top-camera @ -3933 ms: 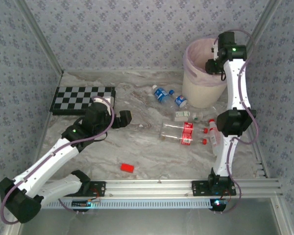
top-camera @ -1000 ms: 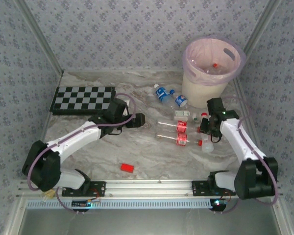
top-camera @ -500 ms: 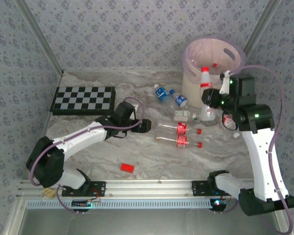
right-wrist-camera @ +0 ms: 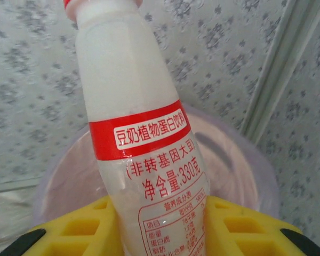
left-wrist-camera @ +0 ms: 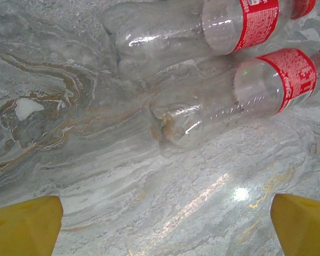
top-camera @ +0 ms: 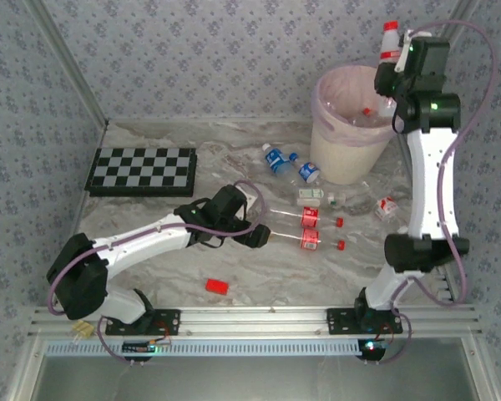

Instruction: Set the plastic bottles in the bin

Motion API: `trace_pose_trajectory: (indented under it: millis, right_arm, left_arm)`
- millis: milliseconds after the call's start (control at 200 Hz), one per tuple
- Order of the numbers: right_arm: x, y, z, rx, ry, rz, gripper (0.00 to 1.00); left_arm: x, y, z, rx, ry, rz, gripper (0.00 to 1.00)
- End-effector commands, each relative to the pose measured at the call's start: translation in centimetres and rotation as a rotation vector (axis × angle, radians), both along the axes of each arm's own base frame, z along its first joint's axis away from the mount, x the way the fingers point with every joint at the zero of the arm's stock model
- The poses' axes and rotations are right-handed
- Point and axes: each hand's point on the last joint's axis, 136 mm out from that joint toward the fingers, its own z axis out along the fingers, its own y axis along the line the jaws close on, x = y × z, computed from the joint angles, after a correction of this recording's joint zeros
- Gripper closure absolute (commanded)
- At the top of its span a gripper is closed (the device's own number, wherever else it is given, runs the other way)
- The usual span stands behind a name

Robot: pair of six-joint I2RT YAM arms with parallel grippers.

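Note:
My right gripper [top-camera: 396, 63] is high over the cream bin [top-camera: 341, 164], shut on a milky bottle with a red label and cap [top-camera: 389, 38]. In the right wrist view this bottle [right-wrist-camera: 141, 144] stands between the yellow fingers [right-wrist-camera: 80, 230], with the pink-lined bin rim [right-wrist-camera: 258, 160] behind it. My left gripper [top-camera: 257, 236] is low and open at the bases of two clear red-label bottles [top-camera: 305, 217] [top-camera: 311, 241] lying side by side. Their bases [left-wrist-camera: 186, 120] lie ahead of its wide-apart fingertips [left-wrist-camera: 24, 224]. Two blue-label bottles [top-camera: 274, 159] [top-camera: 306, 172] lie left of the bin.
A chessboard [top-camera: 142, 170] sits at the back left. A small flat red block [top-camera: 216, 286] lies near the front rail. Small crumpled pieces [top-camera: 311, 197] [top-camera: 387, 207] lie in front of the bin. Bottles [top-camera: 367, 117] lie inside the bin. Patterned walls close in the back and both sides.
My right arm has lifted the milky bottle from beside the bin to high above its rim. My left gripper has slid right, up to the two red-label bottles.

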Motion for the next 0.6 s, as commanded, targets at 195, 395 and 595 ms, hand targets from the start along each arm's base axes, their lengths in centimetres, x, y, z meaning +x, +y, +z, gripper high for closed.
trace_pose_trajectory:
  millis: [195,395,595]
  right_arm:
    - [4.7,-0.9,-6.2,-0.181,0.206,0.037,0.66]
    - [6.0,-1.7,-12.5,-0.175,0.376,0.083,0.66]
    - [6.8,-0.7,-18.9,-0.098,0.534,0.199,0.66]
  left_arm:
    - [-0.4,-0.3,-2.3,0.062,0.013,-0.016,0.0]
    - [-0.6,-0.3,-3.0,0.097,0.02,-0.026,0.0]
    - [-0.3,0.0,-2.7,0.115,0.001,-0.023,0.0]
